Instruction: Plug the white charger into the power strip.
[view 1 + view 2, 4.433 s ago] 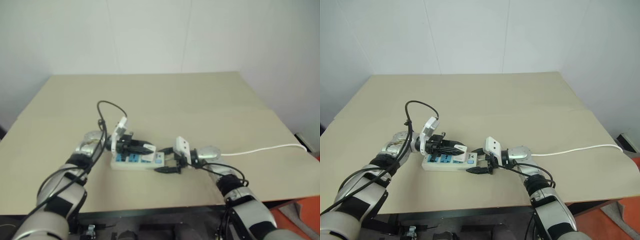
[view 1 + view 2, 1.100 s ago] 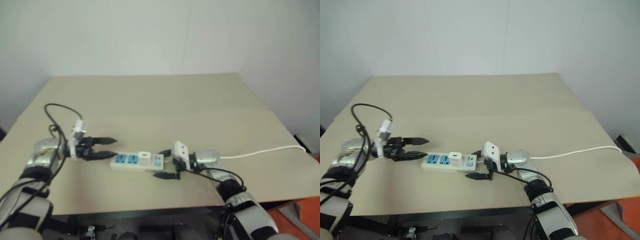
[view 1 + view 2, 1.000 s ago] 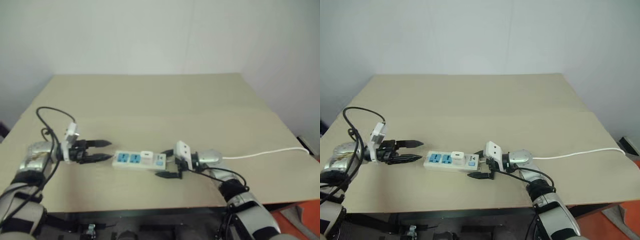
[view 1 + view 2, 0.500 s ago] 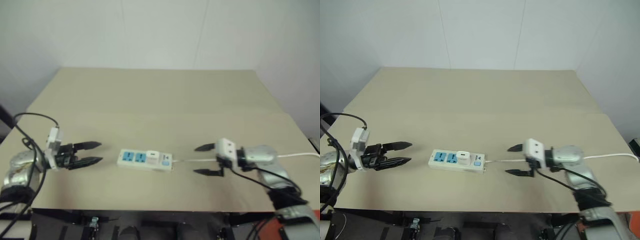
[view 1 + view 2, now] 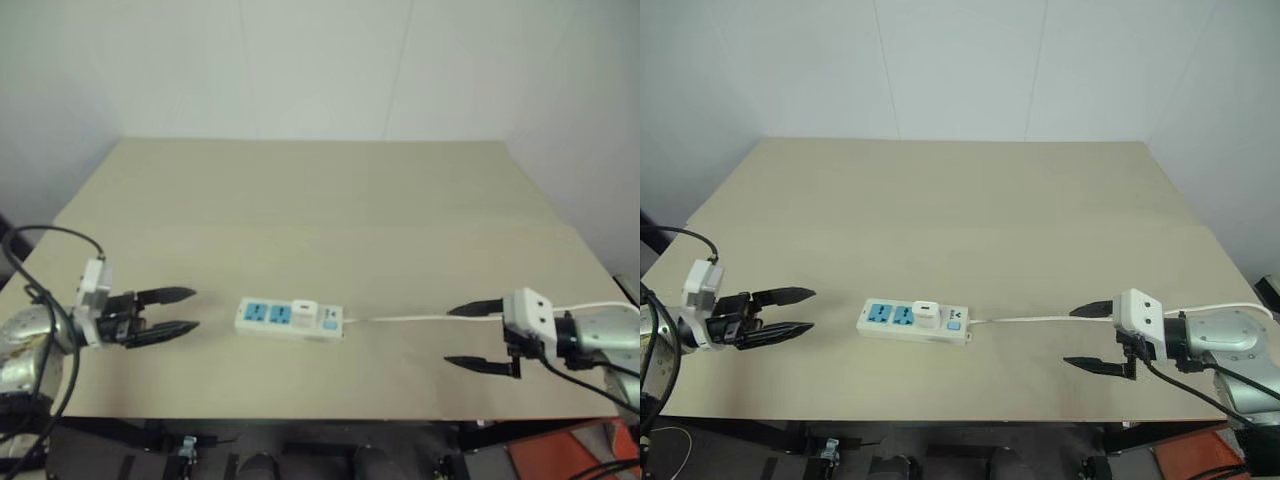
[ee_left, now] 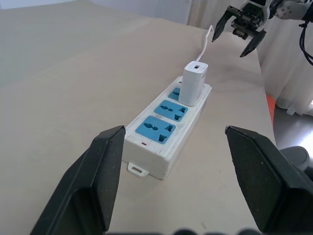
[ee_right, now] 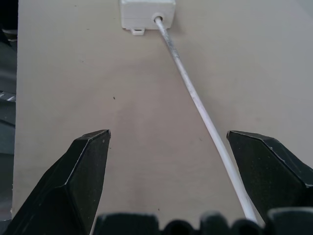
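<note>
Head view: the white charger [image 5: 926, 313] stands plugged into the power strip [image 5: 913, 321] on the worktop [image 5: 960, 220]; my left tool [image 5: 792, 311] and right tool [image 5: 1092, 337] hang released, well apart from it.
Left wrist view: the charger stands upright in the socket farthest from my open fingers [image 6: 100, 178].
Right wrist view: the cord [image 7: 195, 100] runs between my spread fingers.

Stood alone mid-table: power strip [image 5: 915, 322] with white charger [image 6: 194, 83] upright in its socket nearest the cord — bare table [image 5: 940, 200] all around. Only other obstacle — thin cord [image 5: 1040, 320] trailing toward the right gripper [image 5: 1092, 336].
</note>
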Tool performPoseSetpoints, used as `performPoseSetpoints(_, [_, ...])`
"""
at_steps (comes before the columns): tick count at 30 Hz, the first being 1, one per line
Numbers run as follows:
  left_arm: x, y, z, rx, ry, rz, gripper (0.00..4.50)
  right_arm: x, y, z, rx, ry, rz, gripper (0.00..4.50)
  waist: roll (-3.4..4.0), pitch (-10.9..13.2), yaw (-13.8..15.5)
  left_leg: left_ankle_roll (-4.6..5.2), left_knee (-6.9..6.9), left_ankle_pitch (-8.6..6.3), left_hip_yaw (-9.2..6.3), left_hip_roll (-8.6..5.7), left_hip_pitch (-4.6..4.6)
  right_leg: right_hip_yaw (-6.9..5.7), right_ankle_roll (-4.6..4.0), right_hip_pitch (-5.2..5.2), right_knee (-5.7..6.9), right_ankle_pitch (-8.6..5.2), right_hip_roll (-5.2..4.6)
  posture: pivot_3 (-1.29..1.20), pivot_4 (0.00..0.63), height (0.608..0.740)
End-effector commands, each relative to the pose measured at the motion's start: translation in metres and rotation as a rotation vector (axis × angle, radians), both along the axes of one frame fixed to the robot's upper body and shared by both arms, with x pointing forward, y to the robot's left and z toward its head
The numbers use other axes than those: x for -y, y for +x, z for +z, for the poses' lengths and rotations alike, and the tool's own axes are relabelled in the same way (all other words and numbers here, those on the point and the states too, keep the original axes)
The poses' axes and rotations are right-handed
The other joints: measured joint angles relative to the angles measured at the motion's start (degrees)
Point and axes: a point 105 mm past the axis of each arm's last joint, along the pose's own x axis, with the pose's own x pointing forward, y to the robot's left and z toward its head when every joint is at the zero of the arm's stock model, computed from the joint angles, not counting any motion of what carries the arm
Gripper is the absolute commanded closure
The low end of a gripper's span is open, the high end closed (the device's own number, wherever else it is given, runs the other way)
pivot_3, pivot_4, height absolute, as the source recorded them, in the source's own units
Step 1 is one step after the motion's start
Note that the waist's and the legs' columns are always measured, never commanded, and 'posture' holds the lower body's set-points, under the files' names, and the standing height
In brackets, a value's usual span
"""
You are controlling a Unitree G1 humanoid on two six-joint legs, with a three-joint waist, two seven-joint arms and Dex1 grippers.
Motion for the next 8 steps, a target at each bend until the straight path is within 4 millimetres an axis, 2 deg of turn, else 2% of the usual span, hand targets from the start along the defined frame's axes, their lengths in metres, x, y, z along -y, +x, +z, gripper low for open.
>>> performPoseSetpoints(1, [0.0009, 0.0001, 0.0087, 0.038, -0.003, 0.009, 0.95, 0.005, 0.0007, 0.0168, 0.061, -0.005, -0.02, 0.05, 0.0, 0.0, 0.03, 0.0, 0.0, 0.0, 0.0, 0.0, 0.0, 0.0, 0.0, 0.0, 0.0, 0.0, 0.0, 0.0, 0.15, 0.74])
performPoseSetpoints(8, [0.004, 0.0013, 0.009, 0.039, -0.012, 0.004, 0.95, 0.0094, -0.0013, 0.0217, 0.08, -0.013, -0.028, 0.05, 0.0, 0.0, 0.04, 0.0, -0.01, 0.0, 0.02, 0.0, -0.02, 0.01, -0.01, -0.01, -0.04, 0.01, -0.01, 0.0, 0.15, 0.74])
